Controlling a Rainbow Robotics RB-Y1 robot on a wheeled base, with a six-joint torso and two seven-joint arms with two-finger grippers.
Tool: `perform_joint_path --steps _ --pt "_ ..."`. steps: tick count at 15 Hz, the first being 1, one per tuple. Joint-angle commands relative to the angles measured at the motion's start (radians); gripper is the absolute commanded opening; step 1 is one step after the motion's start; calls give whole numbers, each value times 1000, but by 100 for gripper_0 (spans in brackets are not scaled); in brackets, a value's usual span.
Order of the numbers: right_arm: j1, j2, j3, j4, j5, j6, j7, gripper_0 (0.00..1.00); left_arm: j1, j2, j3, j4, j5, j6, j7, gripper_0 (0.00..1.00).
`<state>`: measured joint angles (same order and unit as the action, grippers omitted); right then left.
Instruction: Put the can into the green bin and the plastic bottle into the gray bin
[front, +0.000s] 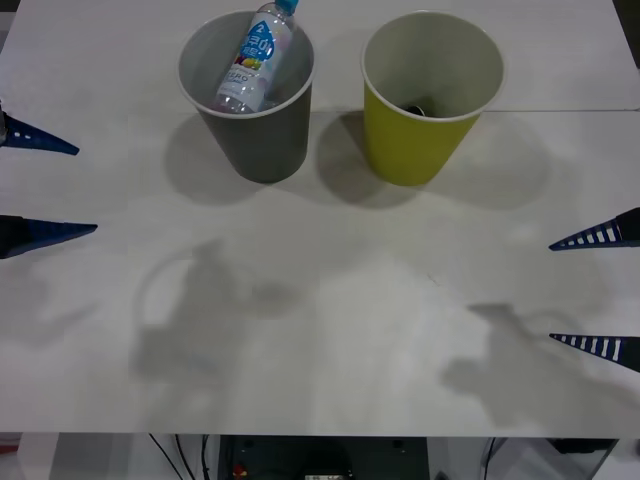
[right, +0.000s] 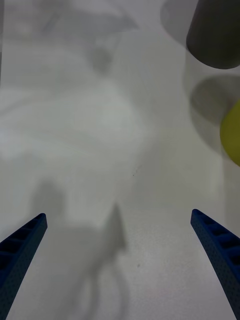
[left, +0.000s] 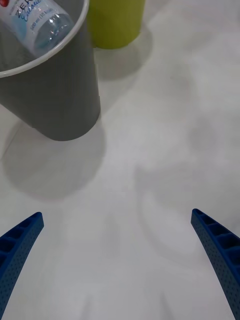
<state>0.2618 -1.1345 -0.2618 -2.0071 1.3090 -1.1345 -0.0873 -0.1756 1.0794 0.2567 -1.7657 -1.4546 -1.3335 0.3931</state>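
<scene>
Front view: plastic bottle (front: 255, 58) leans inside gray bin (front: 262, 140); left fingers (front: 40, 183), right fingers (front: 597, 292) spread wide, empty.

We read print on 1 thing, the plastic bottle (left: 37, 22) leaning inside the gray bin (left: 55, 100): in the left wrist view its white-blue label shows large letters "ZE", a cursive word beneath that we cannot make out, and small print that seems to say "500 ml"
</scene>
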Motion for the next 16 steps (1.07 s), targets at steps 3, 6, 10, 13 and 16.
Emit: perform_joint_path --steps 3,6,10,13,16 --pt "0 0 0 0 0 0 0 100 122 -93 104 -37 -12 -88 -188 100" --pt "0 0 0 0 0 0 0 100 166 -145 124 -44 -21 -130 -289 100" --pt "0 0 0 0 0 0 0 100 209 -168 125 -47 -20 -168 -378 100" --pt "0 0 0 0 0 0 0 100 231 -168 124 -72 -17 -194 -401 100" --pt "0 0 0 0 0 0 0 100 237 -168 121 -77 -7 -200 -421 100"
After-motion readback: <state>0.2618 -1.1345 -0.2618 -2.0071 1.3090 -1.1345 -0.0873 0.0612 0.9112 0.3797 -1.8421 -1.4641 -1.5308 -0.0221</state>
